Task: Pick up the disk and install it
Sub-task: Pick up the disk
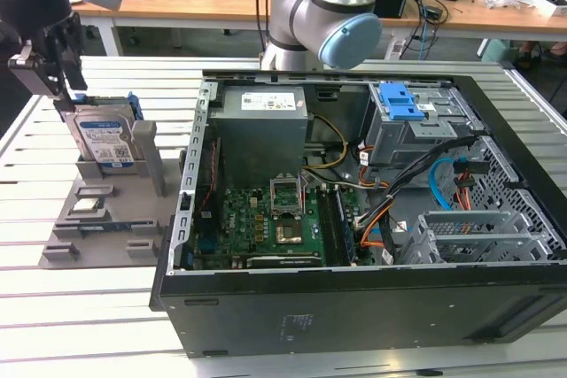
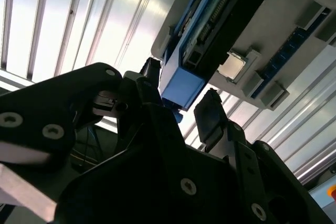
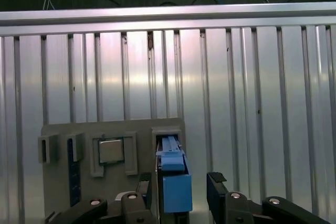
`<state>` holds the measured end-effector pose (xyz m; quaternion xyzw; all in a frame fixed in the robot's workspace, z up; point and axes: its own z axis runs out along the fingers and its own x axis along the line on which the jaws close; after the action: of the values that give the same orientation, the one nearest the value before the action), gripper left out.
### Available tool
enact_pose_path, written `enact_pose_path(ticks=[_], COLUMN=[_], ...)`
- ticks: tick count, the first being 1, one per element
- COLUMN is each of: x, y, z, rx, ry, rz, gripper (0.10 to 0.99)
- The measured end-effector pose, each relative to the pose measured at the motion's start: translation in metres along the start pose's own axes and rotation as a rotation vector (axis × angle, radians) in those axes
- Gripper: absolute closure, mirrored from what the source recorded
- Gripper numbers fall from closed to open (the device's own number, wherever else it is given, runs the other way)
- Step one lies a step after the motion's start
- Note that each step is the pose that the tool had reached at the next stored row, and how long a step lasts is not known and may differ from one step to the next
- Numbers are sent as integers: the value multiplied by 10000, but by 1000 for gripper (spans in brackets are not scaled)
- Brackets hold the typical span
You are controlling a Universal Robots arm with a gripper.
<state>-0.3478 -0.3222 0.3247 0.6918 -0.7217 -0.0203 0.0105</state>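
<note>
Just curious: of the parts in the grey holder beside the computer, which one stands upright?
The disk, silver in a blue bracket, stands on edge between the open jaws of the gripper; the square chip lies flat.

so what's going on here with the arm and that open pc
A robot arm's black tool is open and straddles the top edge of the flat silver hard drive in its blue plastic carrier, one finger on each side. The drive stands upright in a slot of the grey plastic holder on the slatted metal table, to the exterior view's left of the open black computer case. It is not yet lifted or installed.
</note>
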Motion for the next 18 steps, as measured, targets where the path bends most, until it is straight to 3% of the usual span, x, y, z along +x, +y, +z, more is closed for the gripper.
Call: enact_pose_path(ticks=[4,6,9,18], x=[-2,-4,-7,-51], y=[-59,-105,-127,-158], z=[61,125,191,335], rx=[5,8,9,9], ry=[120,227,294,338], rz=[-90,-181,-253,-393], gripper=[545,545,545,545])
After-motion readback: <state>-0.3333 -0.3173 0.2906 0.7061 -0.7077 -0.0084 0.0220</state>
